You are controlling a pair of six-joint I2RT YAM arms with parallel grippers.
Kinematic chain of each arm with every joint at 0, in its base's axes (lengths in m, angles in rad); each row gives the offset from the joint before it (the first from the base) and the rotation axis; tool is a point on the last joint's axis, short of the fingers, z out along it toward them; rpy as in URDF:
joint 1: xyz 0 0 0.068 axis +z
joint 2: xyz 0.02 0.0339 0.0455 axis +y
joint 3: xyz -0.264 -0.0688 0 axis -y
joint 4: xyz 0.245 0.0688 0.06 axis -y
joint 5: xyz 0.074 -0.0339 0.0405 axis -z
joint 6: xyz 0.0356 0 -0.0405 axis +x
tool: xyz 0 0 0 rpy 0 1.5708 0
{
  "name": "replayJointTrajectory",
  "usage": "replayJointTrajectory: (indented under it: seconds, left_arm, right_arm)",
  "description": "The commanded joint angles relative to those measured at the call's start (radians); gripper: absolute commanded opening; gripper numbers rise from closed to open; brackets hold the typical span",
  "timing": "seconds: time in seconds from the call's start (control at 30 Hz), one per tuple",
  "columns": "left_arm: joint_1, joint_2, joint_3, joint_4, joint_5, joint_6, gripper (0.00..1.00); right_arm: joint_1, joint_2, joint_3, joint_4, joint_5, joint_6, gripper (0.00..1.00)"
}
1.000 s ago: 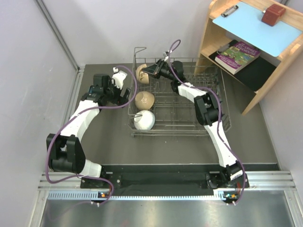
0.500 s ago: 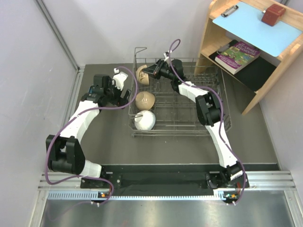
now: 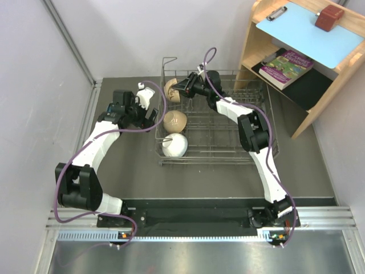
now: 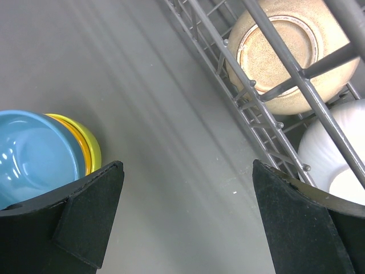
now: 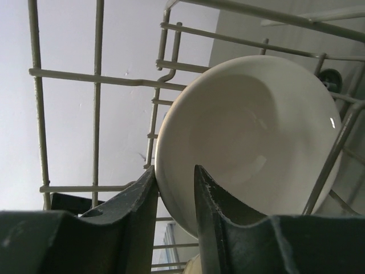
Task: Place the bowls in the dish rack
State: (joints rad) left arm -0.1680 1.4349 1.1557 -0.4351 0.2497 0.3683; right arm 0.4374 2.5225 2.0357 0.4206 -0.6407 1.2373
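Bowl (image 5: 251, 137) btm edge hidden by right gripper (image 5: 174, 171).

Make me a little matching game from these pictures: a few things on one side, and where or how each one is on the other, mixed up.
Things:
1. blue bowl
2. white bowl
3. book
4. left tool

Place or state:
A. on the wooden shelf
B. in the wire rack
C. open, holding nothing
D. nested in the yellow bowl on the table

Pairs: 1-D, 2-B, 3-A, 4-C.
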Motion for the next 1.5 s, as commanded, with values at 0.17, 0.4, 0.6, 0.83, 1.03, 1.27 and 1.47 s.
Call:
replayJointTrajectory:
  seconds: [0.17, 0.4, 0.6, 0.83, 1.03, 1.27, 1.47]
  left_arm:
    - [-0.025, -0.024, 0.035, -0.024, 0.052, 0.018, 0.99]
    - [-0.025, -0.025, 0.033, -0.024, 0.056, 0.017, 0.99]
    - [-0.025, -0.027, 0.03, -0.024, 0.056, 0.018, 0.99]
    - [-0.027, -0.028, 0.03, -0.025, 0.063, 0.018, 0.99]
    - [-0.027, -0.044, 0.021, -0.019, 0.04, 0.023, 0.99]
    - [-0.027, -0.071, 0.004, 0.002, 0.023, 0.023, 0.99]
    - [-0.027, -0.096, -0.013, 0.022, 0.0, 0.032, 0.99]
  right_arm:
    - [-0.04, -0.074, 0.043, -0.313, 0.107, -0.133, 0.33]
    - [-0.052, -0.09, 0.073, -0.407, 0.144, -0.208, 0.33]
    - [-0.054, -0.105, 0.098, -0.511, 0.205, -0.283, 0.33]
    - [-0.057, -0.117, 0.11, -0.563, 0.253, -0.341, 0.34]
    - [-0.055, -0.142, 0.144, -0.585, 0.253, -0.406, 0.39]
    - [-0.046, -0.208, 0.221, -0.62, 0.257, -0.501, 0.45]
    - [-0.032, -0.26, 0.242, -0.626, 0.276, -0.559, 0.45]
